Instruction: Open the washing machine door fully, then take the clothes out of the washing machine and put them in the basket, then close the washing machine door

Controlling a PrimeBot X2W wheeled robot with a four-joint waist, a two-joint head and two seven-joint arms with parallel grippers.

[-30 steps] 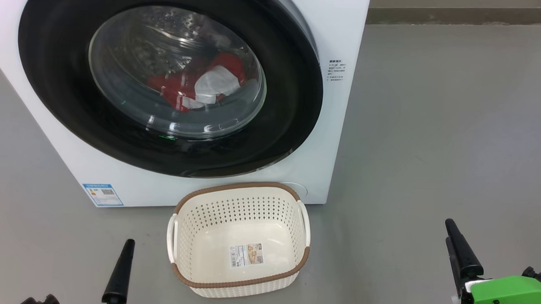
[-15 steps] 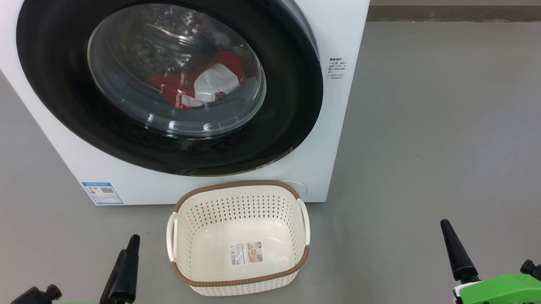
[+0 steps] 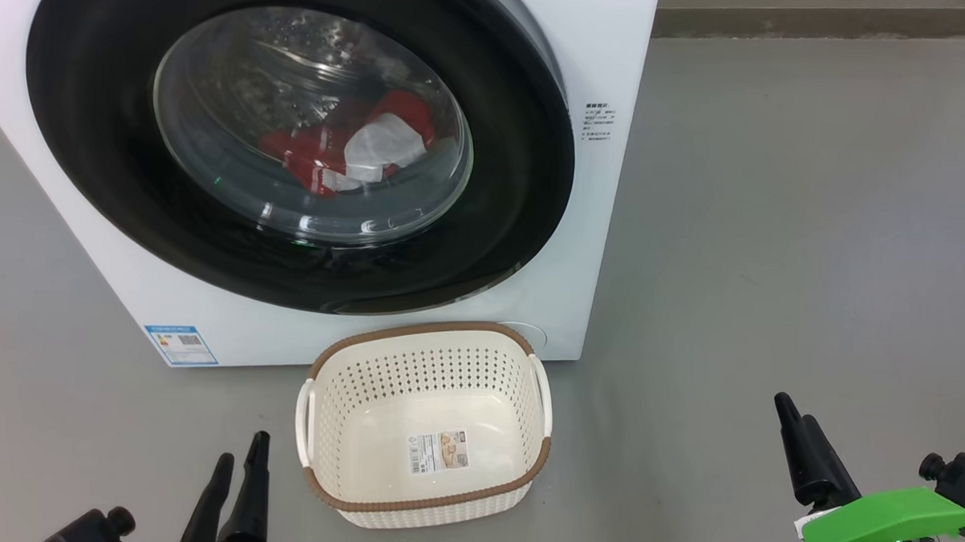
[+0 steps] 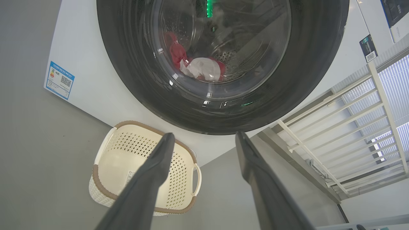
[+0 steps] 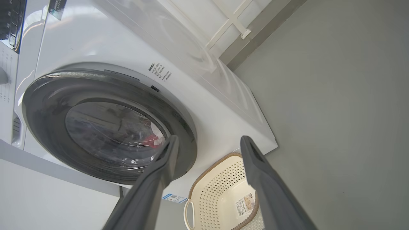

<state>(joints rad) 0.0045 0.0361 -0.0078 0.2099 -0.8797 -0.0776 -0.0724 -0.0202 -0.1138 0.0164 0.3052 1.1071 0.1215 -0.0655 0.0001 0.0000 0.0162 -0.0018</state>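
Red-and-white fabric clothes (image 3: 310, 157) inside big white front-loading washing machine (image 3: 602, 50), behind shut round black-rimmed glass washing machine door (image 3: 94, 129). Small cream perforated basket (image 3: 416, 333) on grey floor (image 3: 773, 233) btwn grippers: left gripper (image 3: 244, 447) just beside it, right gripper (image 3: 792, 410) well apart. Both spread wide, empty.

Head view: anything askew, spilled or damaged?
Nothing stands out. The cream perforated plastic basket sits upright and empty before the white washing machine; red-and-white clothes lie behind its round black-rimmed glass door.

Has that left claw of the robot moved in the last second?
Yes. The left gripper has turned: in the head view, the gap to the basket's near handle is narrower than before.
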